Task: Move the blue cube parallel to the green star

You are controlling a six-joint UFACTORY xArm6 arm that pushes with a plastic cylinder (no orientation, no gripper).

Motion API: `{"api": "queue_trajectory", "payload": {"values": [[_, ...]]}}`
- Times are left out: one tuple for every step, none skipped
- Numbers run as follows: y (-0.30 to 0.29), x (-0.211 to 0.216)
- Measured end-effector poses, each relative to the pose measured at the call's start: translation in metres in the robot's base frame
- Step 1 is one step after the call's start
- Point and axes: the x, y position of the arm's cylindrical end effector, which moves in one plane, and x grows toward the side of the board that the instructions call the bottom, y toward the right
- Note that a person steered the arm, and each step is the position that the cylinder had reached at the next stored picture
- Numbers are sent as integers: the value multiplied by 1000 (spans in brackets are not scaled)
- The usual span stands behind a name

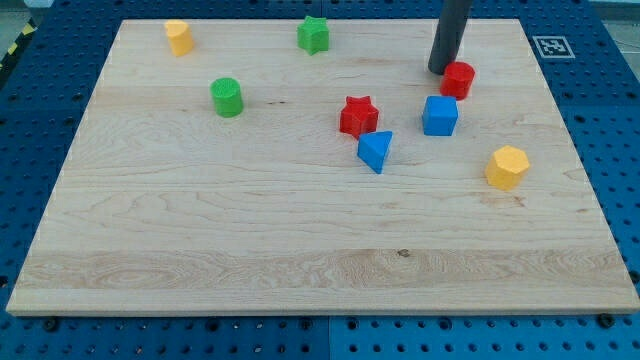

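Blue cube (pixel 440 115) right of centre on wooden board (pixel 300 260), my tip (pixel 440 69) just beyond it touching red cylinder (pixel 459 79), green star (pixel 313 34) at top, square printed marker (pixel 549 45) at board's corner, no readable writing, no pincer fitted.

A lab or test bench: a pale wooden board (pixel 300 240) lies on a blue perforated metal table (pixel 610 110), with a black-and-white printed marker (pixel 551 45) at the board's far right corner and yellow-black hazard tape (pixel 18 42) at the far left.
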Motion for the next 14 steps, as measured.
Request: {"api": "queue_trajectory", "payload": {"values": [[0,19],[3,14],[7,11],[16,14],[24,22],[24,47],[25,68],[25,96],[23,109],[9,126],[-22,137],[-34,106],[-23,77],[-8,51]]}}
